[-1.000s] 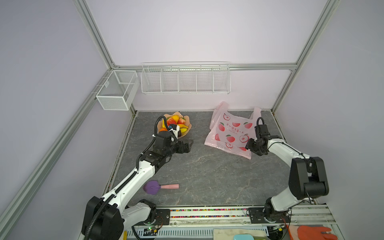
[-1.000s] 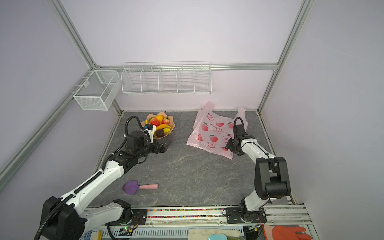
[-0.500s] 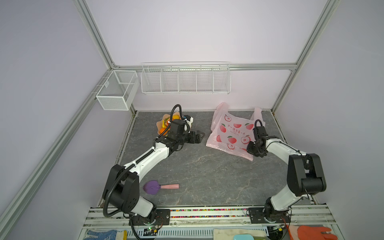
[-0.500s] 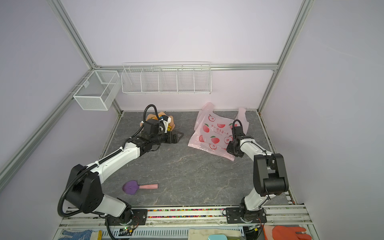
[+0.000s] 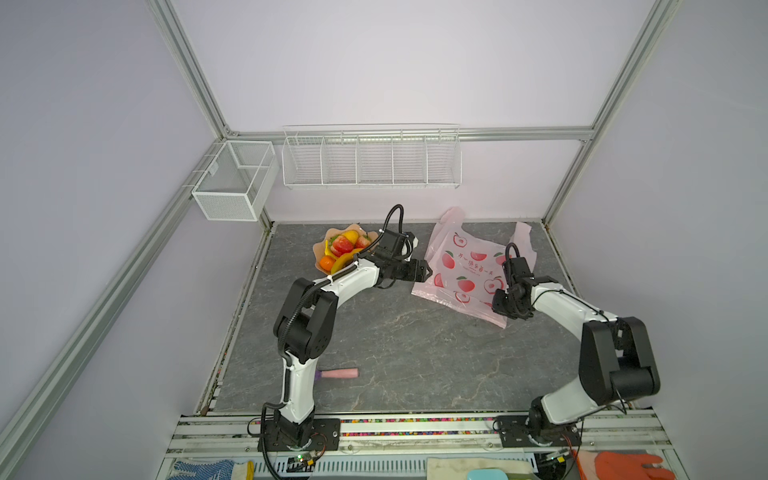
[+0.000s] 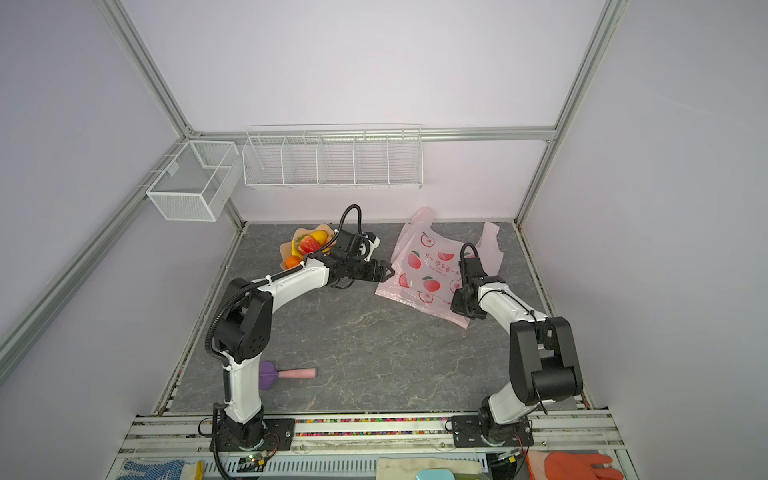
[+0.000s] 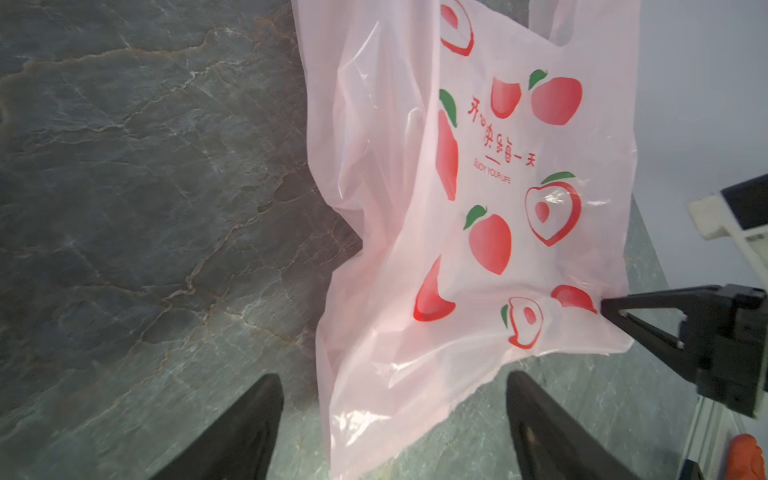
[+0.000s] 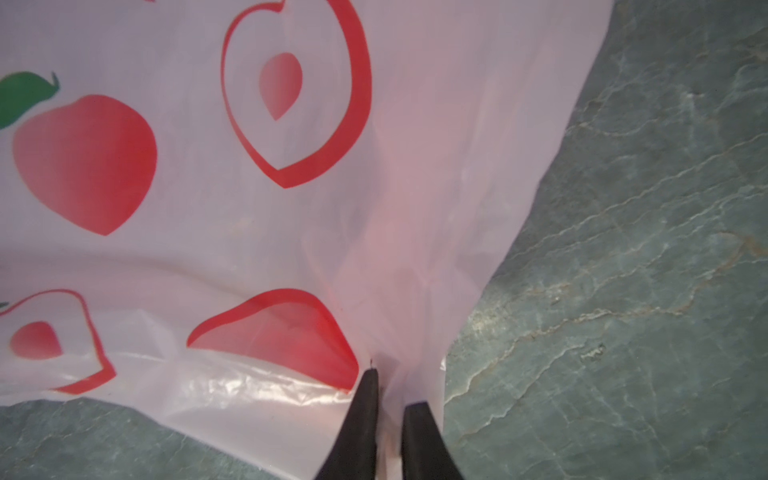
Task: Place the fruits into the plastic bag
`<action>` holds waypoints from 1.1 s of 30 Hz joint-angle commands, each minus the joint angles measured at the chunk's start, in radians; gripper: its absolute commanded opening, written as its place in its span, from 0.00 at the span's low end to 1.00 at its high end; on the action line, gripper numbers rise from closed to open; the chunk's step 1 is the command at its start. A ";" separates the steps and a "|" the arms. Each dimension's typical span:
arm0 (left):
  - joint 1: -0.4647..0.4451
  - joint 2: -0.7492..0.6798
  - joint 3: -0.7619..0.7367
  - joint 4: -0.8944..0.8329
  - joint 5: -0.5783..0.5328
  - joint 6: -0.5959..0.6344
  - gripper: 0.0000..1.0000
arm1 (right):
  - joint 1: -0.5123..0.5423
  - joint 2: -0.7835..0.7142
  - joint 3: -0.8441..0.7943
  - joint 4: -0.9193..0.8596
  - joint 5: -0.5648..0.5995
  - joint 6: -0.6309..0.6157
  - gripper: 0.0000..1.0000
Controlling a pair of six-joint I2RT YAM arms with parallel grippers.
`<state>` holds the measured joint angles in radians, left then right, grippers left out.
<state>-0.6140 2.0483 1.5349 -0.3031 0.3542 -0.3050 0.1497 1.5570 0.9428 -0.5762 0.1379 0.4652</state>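
Note:
The plastic bag, pale pink with red peaches, lies flat at the back right of the table. My right gripper is shut on the bag's near edge, with a fold of film pinched between the fingers. My left gripper is open at the bag's left corner. That corner lies between the spread fingers, and neither finger touches it. The fruits are piled in a peach-coloured bowl behind the left arm.
A purple-headed, pink-handled utensil lies near the table's front beside the left arm's base. A wire rack hangs on the back wall and a mesh box on the left wall. An orange glove lies off the table's front.
My left gripper has swung from beside the fruit bowl rightward to the bag's left corner. The right gripper has closed on the bag's edge.

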 commanded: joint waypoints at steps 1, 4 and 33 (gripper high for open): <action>-0.006 0.047 0.065 -0.050 -0.018 0.024 0.83 | 0.017 -0.030 -0.023 -0.027 -0.003 -0.023 0.15; -0.008 0.076 0.080 -0.027 0.017 0.027 0.79 | 0.029 -0.031 -0.022 -0.031 -0.005 -0.028 0.15; -0.333 -0.082 -0.186 -0.039 0.268 -0.014 0.07 | 0.036 0.285 0.438 -0.062 0.349 -0.198 0.18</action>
<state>-0.9203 1.9900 1.2991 -0.2668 0.5854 -0.3508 0.1902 1.7798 1.3216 -0.6674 0.4091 0.3145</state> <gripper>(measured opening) 0.062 0.172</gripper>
